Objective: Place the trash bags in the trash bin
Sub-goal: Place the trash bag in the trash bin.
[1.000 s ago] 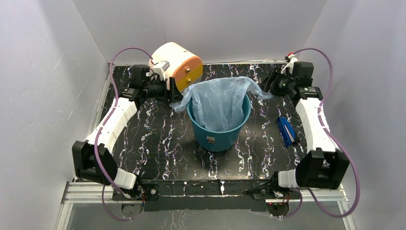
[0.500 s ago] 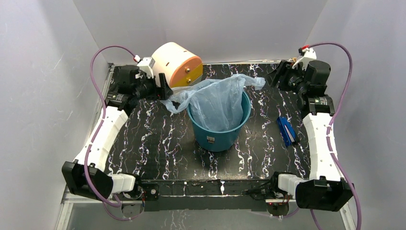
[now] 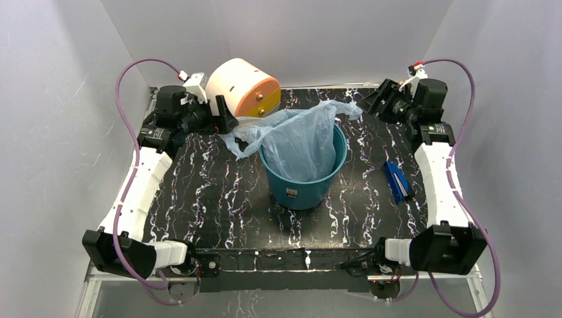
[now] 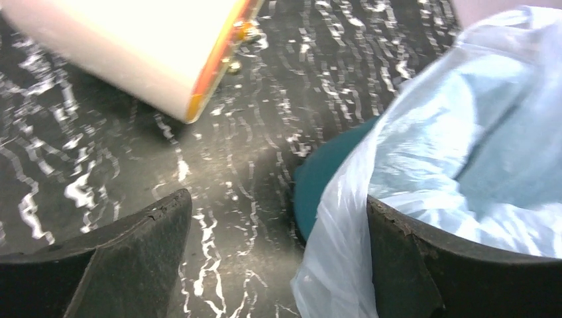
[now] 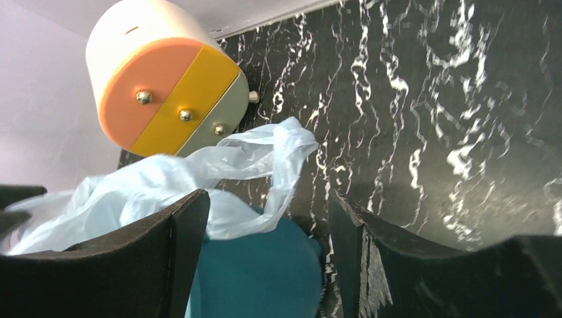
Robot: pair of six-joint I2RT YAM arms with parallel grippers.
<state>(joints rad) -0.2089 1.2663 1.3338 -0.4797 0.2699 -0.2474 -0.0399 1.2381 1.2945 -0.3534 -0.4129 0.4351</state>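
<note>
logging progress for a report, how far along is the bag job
Mostly done: the trash bag hangs inside the trash bin. In hand: nothing, the left gripper and right gripper stand open, gripping nothing. Left: its mouth flops over the rim on the left arm's side and pokes up behind, probably needing tucking.

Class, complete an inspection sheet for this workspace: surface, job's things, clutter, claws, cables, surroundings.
Surface: black tabletop with white marble veining; no damage seen.
Job's things: thin pale blue translucent plastic bag hangs inside the round teal plastic bin, mouth bunched above the rim, one flap trailing over the left side.
Clutter: cream and orange drum-shaped box, far left; small dark blue flat object, right of the bin.
Claws: left claw open, close by the flap; right claw open, apart from the bag.
Cables: a purple cable loops above each arm.
Surroundings: pale walls; metal rail at the near edge.
</note>
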